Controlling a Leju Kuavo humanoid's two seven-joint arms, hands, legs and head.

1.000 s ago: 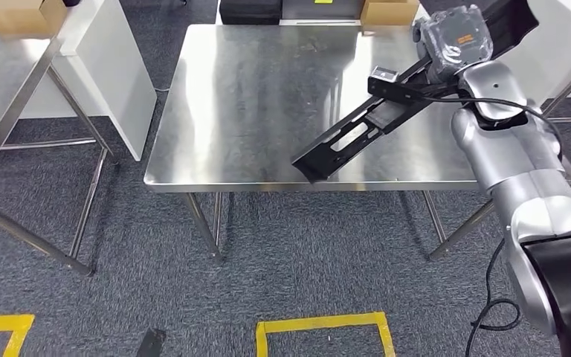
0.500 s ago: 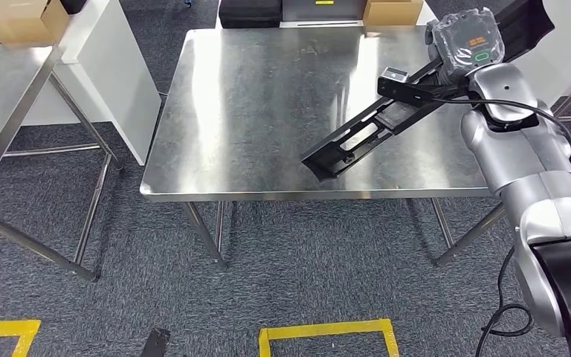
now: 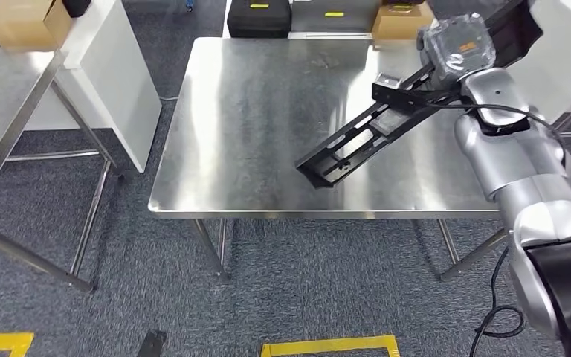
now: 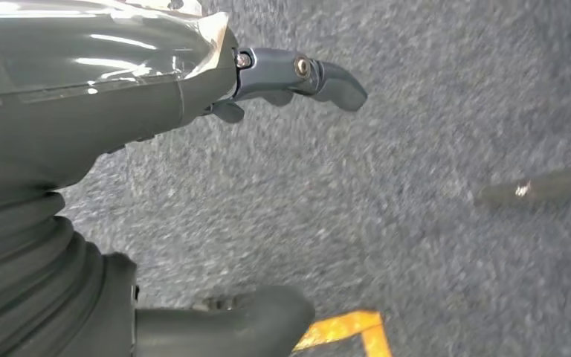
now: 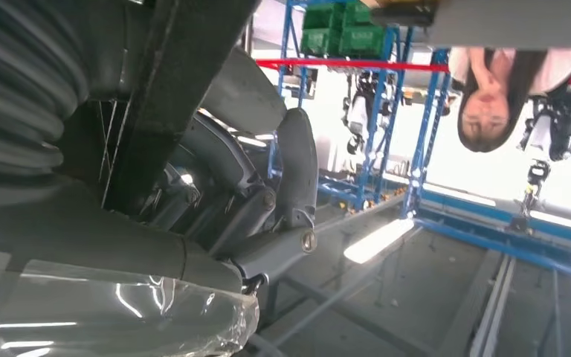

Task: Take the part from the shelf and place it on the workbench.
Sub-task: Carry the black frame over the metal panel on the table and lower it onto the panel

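Black, long and slotted, the part [image 3: 357,141] lies on a slant over the steel bench [image 3: 268,104], its low end near the bench's front edge at about six o'clock of the bench top, its high end rising toward two o'clock. Contact between the low end and the steel cannot be confirmed from the head view; it appears either touching or just above.

Right robot hand [image 3: 457,48], wrapped in clear film, grasps the upper end of the part; the right wrist view shows its fingers [image 5: 268,201] closed around a dark bar. Left robot hand [image 4: 193,89] hangs over grey carpet, holding nothing, fingers apart.

Assessment: removal from the shelf is judged complete, and the part is already carried over the bench. Outstanding: lowering the raised end until the part rests flat, then letting go. The low end sits close to the front edge, so a slip off the edge is a fair risk on release.

Surroundings: cardboard boxes [image 3: 401,18] and a black case [image 3: 259,18] stand beyond the bench at twelve o'clock; a second steel table [image 3: 0,97] stands at nine o'clock.
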